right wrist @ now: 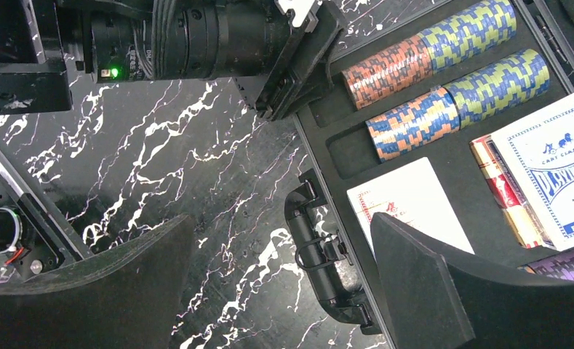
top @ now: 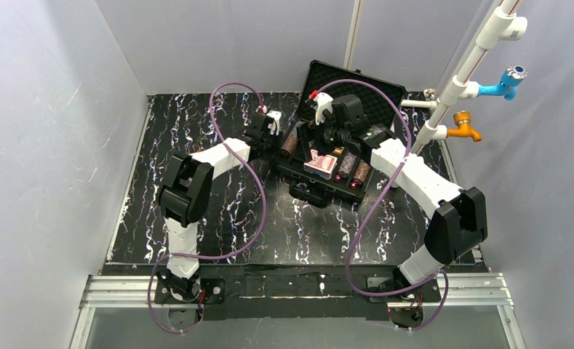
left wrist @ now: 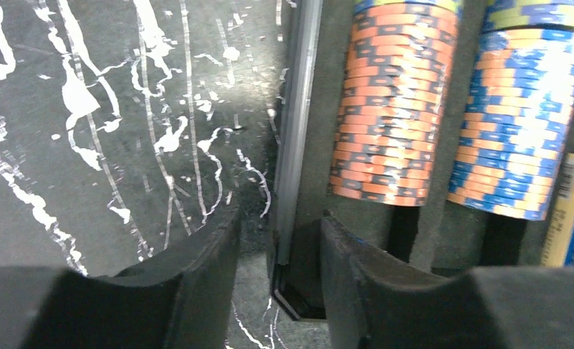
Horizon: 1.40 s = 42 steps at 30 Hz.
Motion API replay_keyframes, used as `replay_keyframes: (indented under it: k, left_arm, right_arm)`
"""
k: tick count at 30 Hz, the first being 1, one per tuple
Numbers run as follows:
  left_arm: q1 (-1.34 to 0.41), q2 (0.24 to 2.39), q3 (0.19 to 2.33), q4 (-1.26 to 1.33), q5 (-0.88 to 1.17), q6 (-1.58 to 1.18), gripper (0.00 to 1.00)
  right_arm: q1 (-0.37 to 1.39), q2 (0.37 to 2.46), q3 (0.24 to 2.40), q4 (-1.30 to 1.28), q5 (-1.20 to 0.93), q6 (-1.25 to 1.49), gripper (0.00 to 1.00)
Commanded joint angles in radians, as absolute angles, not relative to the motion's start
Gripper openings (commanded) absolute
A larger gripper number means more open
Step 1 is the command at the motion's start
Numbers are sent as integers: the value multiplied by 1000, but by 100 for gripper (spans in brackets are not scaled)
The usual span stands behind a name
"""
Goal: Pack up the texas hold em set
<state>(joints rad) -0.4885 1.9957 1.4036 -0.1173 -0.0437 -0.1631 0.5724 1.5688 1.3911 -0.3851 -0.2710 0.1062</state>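
The black case (top: 327, 190) of the texas hold em set lies open at the back of the table, its foam-lined lid (top: 364, 91) standing up. In it lie rows of poker chips (right wrist: 389, 69), a blue card deck (right wrist: 553, 167), a red deck (right wrist: 498, 182) and a white deck with red print. My left gripper (left wrist: 278, 225) straddles the case's left wall (left wrist: 291, 145) at a corner, its jaws narrow, with a gap still showing beside the wall. An orange chip stack (left wrist: 389, 109) lies just inside. My right gripper (right wrist: 280, 225) hangs wide open over the case's front handle (right wrist: 320, 247).
The table is black marble-patterned (top: 218, 218), with white walls on three sides. A white pipe (top: 480, 47) with a blue tap (top: 513, 76) and an orange tap (top: 465, 129) stands at the back right. Purple cables (top: 258, 196) loop over both arms.
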Motion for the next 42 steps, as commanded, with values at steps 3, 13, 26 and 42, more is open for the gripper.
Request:
replay_keyframes:
  k: [3,13,26,42]
  left_arm:
    - [-475,2013,1390,-144,-41,-170,18]
    - [-466,1912,1249,-134,-137,-199,0]
    - [-424,1660,980,-121,-266,-247,0]
    - [-372,1322,720,-146,-461,-310,0]
  right_arm:
    - [581,1559,1381,-337,-304,119,98]
    - [588,1570,1379,-342,-298,119,98]
    - [592,1583,1380,-348,-295,112,98]
    - [599,1585,1388,-366,-273,102,98]
